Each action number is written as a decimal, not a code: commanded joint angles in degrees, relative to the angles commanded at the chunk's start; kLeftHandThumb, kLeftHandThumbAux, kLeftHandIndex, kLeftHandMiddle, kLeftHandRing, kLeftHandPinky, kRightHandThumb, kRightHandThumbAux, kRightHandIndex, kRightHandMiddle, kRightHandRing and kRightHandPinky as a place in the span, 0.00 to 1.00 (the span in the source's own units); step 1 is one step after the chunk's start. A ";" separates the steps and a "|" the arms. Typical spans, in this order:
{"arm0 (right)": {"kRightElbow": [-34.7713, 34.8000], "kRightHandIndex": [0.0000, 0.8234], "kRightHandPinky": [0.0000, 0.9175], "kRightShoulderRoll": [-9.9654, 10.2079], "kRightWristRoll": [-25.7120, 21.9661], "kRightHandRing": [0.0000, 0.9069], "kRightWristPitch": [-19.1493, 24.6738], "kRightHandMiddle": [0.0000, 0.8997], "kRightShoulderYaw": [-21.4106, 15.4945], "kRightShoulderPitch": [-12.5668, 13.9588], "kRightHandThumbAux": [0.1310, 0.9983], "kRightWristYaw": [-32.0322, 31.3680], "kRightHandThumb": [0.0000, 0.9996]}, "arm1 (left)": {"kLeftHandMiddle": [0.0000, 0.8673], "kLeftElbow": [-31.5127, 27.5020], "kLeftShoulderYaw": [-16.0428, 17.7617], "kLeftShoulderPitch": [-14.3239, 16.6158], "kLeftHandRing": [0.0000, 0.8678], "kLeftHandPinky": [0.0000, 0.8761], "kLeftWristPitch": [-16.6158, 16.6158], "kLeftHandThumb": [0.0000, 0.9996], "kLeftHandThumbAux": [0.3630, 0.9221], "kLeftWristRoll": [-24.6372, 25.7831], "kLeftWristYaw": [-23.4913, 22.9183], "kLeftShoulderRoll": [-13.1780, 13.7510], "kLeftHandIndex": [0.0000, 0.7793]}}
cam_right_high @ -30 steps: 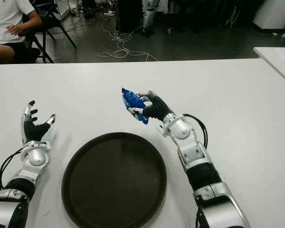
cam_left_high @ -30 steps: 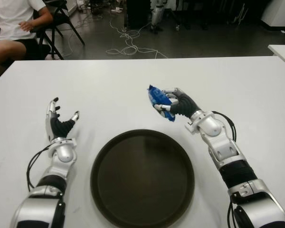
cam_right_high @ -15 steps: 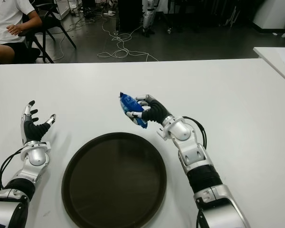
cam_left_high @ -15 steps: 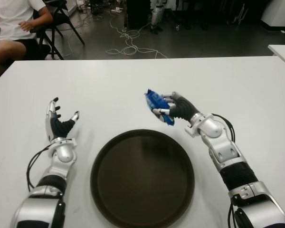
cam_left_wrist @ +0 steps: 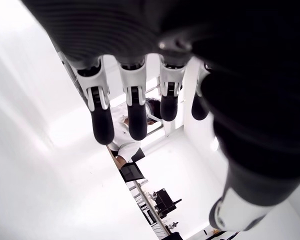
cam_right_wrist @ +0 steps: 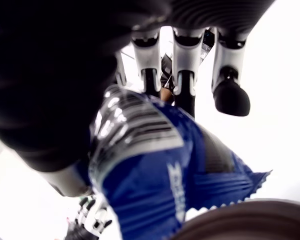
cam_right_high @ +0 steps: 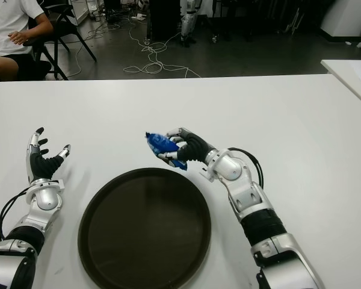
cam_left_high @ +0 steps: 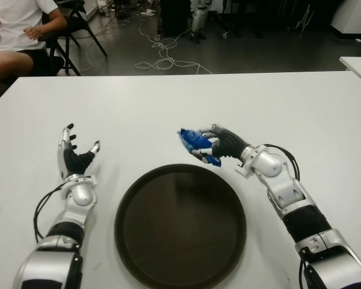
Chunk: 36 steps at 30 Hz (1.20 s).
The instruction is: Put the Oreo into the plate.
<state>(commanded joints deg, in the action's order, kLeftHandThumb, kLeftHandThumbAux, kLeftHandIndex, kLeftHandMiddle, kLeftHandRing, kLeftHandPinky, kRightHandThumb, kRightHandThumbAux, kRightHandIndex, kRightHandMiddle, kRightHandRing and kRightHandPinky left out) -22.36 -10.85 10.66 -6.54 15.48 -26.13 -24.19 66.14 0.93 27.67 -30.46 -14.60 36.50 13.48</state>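
Fingers of my right robot hand point(cam_left_high: 219, 143) pinch the blue Oreo pack point(cam_left_high: 198, 144) just above the plate point(cam_left_high: 180, 224) rim's far edge. My left robot hand point(cam_left_high: 75, 158) shows left of the plate, fingers spread.

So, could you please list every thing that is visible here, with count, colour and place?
Oreo packet: one, blue, held in the right hand above the table, just past the plate's far rim.
Plate: one, dark brown, round, empty, on the table near the robot, between the two arms.
Table: one, white, fills most of the view.
Second table: one, white, corner at far right.
Cables: several, pale, on the dark floor behind.
Person: one, white shirt, seated far left.
Left hand: open, empty, left of the plate.
Right hand: closed on the packet.
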 joint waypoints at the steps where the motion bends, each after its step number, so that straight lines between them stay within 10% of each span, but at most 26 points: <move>1: -0.08 0.53 0.88 -0.21 -0.02 0.90 -0.16 0.90 0.27 -0.16 0.70 -0.68 0.68 | 0.13 -0.06 -0.03 -0.02 0.16 0.23 0.03 0.28 0.74 -0.04 0.01 0.00 0.15; 36: -1.09 0.53 0.87 -2.90 -2.03 0.90 -6.39 0.90 3.80 -1.77 0.70 -15.05 0.68 | 0.12 -0.48 -0.04 0.01 0.16 0.25 0.89 0.30 0.74 -0.01 -0.44 0.01 0.15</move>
<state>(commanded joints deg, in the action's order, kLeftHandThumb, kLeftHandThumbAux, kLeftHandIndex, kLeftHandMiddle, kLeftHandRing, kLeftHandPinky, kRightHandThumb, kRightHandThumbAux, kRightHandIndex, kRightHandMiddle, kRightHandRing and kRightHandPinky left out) -23.45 -13.75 8.63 -12.93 19.29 -27.90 -39.24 65.66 0.89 27.68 -29.56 -14.61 36.06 13.49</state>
